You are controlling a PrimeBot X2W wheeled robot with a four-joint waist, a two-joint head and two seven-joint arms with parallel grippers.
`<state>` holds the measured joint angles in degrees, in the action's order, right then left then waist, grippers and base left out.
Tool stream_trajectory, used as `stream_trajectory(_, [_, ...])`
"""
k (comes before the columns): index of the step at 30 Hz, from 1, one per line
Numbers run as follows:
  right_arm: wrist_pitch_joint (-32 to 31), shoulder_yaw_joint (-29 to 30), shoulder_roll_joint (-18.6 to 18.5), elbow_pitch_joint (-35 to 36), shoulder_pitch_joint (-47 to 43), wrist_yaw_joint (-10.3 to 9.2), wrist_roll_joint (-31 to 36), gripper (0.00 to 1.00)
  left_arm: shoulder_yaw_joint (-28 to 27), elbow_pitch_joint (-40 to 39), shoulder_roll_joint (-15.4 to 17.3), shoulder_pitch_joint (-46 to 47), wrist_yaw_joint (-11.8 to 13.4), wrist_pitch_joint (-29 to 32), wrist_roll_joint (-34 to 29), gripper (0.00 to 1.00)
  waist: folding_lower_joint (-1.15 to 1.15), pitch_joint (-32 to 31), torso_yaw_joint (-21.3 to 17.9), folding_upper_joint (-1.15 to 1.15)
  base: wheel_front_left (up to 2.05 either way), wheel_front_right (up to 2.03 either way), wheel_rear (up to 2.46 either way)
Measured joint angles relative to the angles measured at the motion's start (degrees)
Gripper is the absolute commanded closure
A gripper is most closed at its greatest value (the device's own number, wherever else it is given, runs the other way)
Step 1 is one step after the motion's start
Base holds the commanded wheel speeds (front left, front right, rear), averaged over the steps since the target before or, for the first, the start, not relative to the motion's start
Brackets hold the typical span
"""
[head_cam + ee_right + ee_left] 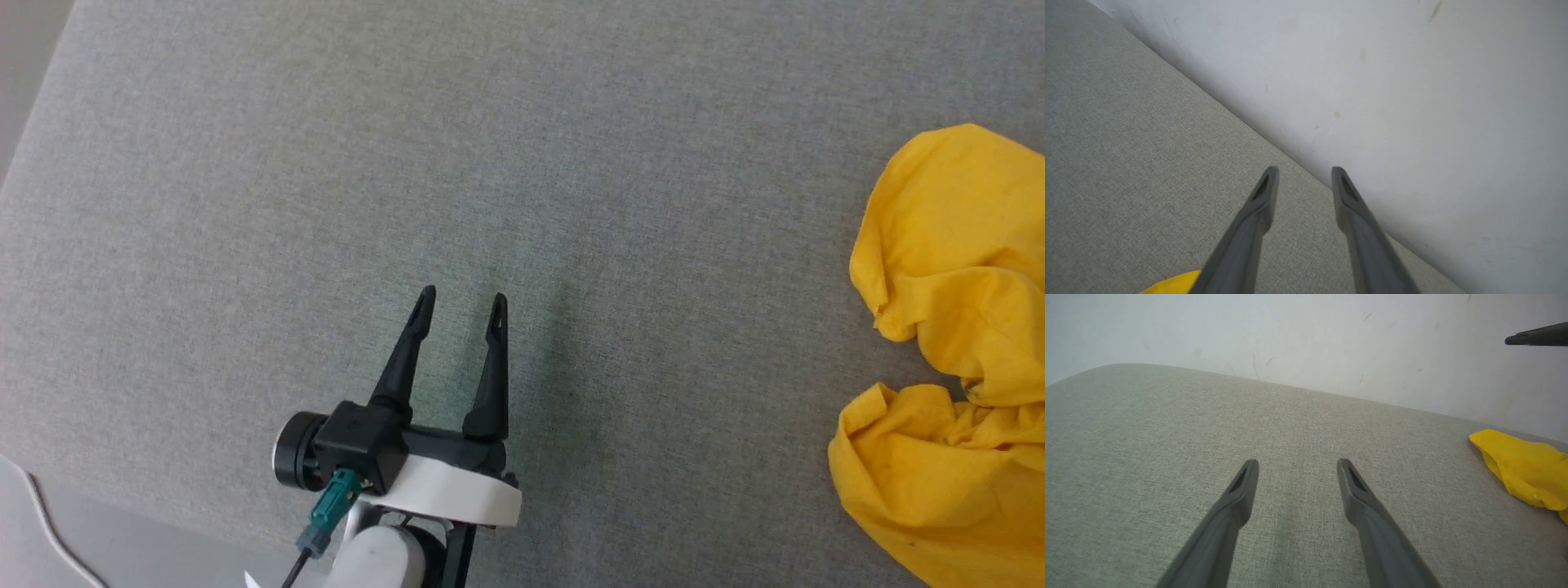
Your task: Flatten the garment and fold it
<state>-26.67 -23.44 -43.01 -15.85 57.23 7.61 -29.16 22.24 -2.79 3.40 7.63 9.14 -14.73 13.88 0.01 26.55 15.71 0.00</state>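
We see the garment (955,245) lying crumpled in two bright yellow bunches on the grey fabric-covered tabletop (522,122), at the right edge of the head view and cut off by that edge. The left end effector (463,296) sits low in the middle of that view, well apart from the cloth, with its two dark fingers spread wide and pointing up over bare fabric; it holds nothing. In the left wrist view, one yellow fold of the garment lies to the right, near the far edge of the tabletop, where a pale wall (1290,335) rises behind it. A single dark fingertip (1535,335) reaches in at the upper right of that view. In the right wrist view, the right end effector (1305,169) has its fingers parted, somewhat less widely than the left's, with nothing between them. It points toward the seam where tabletop meets wall, and a sliver of yellow shows at the bottom edge beside its left finger.
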Motion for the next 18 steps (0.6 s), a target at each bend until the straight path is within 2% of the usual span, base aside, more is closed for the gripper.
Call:
stream_trajectory(11, [3.47,1.64,0.62,0.34,-5.54,0.00,-4.61,0.00,-1.62,0.41,-0.16,-0.08,-0.54,0.00,-1.34,0.00,-0.01,-1.29,-2.10,0.00,0.00,0.00,0.00])
stream_trajectory(15, [-1.42,3.45,1.31,0.14,-10.24,0.00,-9.80,0.00,-2.13,0.98,-0.19,-0.54,-1.04,0.00,-1.40,0.00,-0.02,-3.08,-3.28,0.00,0.00,0.00,0.00])
stream_trajectory(18, [-6.00,2.98,-0.46,0.16,-16.79,0.00,-12.10,0.00,-2.13,1.40,-0.20,-1.35,-1.63,0.00,-1.40,0.00,-0.02,-4.36,-4.10,0.00,0.00,0.00,0.00])
